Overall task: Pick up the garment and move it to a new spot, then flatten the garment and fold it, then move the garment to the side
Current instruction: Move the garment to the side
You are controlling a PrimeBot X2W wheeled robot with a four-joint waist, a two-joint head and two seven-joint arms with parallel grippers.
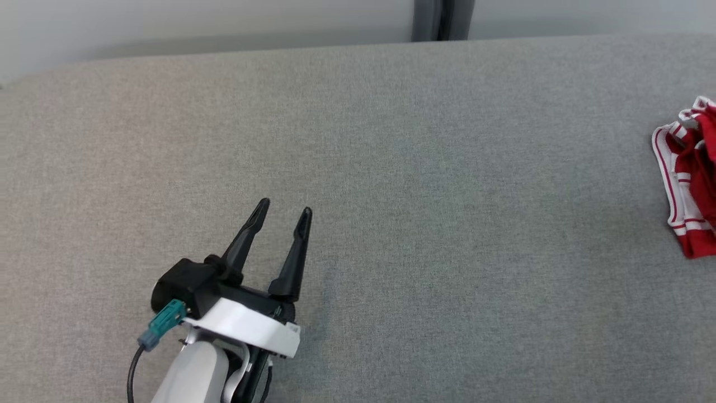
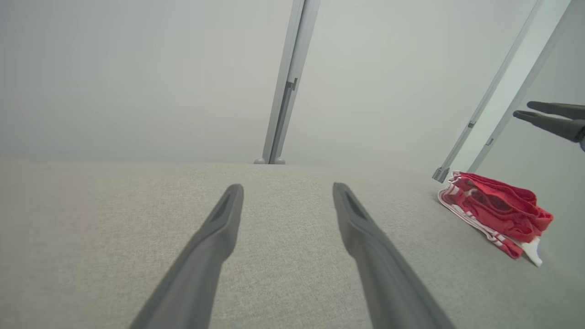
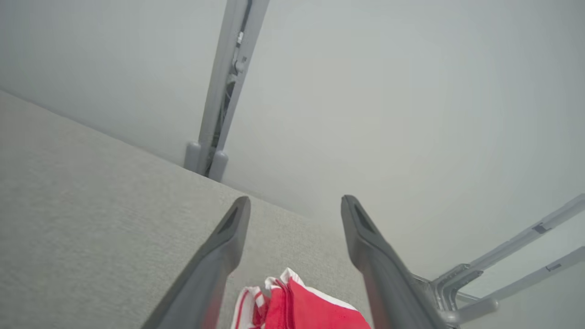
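Right gripper (image 3: 296, 200): long dark fingers spread, empty. We see the crumpled red-and-white striped cloth garment (image 3: 311, 306) between them, bottom centre of its wrist frame. Left gripper (image 1: 284, 207), also spread, lower left of the head frame, well apart; we judge the right arm nearer

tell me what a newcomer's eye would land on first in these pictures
The bunched red and white garment stands out first, lying at the far right edge of the plain grey surface. Next comes the left gripper, open at the lower left of the head view, far from the cloth. The right gripper is open too, with the garment showing low between its fingers in the right wrist view.
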